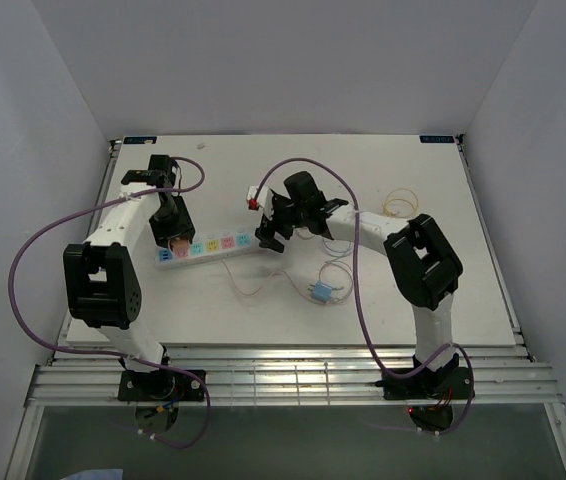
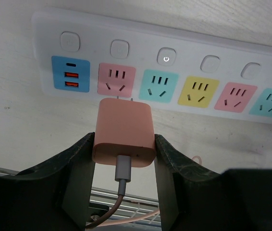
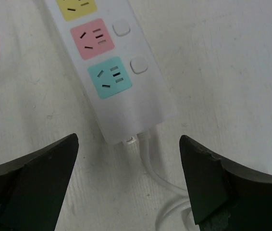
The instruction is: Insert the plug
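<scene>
A pink plug (image 2: 124,132) with a grey cable sits between the fingers of my left gripper (image 2: 125,149), which is shut on its sides. Its prongs point at the pink socket (image 2: 116,80) near the left end of the white power strip (image 2: 184,45), just short of it. From the top camera the left gripper (image 1: 176,240) hovers over the strip's (image 1: 213,245) left end. My right gripper (image 1: 272,235) stands open at the strip's right end; in its wrist view the jaws (image 3: 129,144) straddle the strip's cord end (image 3: 141,110) without touching it.
A blue USB block (image 2: 70,73) lies left of the pink socket. The strip's white cord (image 3: 160,178) curls near the right gripper. A small blue connector with thin wires (image 1: 321,290) lies on the table front centre, and yellow wire loops (image 1: 400,205) at the right.
</scene>
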`<state>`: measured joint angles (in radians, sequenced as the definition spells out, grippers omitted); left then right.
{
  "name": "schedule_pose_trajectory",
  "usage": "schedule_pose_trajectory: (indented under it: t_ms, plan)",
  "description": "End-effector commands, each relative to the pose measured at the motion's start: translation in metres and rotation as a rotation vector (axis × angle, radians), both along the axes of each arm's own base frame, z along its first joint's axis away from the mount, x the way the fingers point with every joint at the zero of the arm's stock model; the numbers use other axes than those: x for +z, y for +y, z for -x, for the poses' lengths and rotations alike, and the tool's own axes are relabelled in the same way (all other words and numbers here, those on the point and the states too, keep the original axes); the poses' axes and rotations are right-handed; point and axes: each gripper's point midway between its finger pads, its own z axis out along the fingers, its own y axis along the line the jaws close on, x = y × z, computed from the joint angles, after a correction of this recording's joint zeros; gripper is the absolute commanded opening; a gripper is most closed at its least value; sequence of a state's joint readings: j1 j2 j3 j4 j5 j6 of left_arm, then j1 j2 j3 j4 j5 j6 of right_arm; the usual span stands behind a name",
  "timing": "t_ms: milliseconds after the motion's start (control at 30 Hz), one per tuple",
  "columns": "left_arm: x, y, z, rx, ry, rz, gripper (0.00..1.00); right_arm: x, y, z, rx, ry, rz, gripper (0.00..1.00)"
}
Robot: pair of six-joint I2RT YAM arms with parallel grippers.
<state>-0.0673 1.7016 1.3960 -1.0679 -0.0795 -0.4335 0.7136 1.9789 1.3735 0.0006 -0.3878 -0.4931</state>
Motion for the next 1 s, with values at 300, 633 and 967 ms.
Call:
schedule_pose_trajectory:
  t_ms: [300, 633, 967]
  plan:
    - [0.012, 0.004, -0.001, 0.002, -0.07, -0.012, 0.0, 0.005, 0.019, 0.005, 0.531, -0.243, 0.118, 0.9]
    - [0.016, 0.005, -0.003, 0.008, -0.092, -0.016, 0.0, -0.016, 0.026, 0.006, 0.595, -0.169, 0.153, 0.9]
    - [0.018, 0.007, 0.0, 0.017, -0.099, -0.023, 0.0, -0.028, 0.042, -0.016, 0.462, -0.208, 0.149, 0.9]
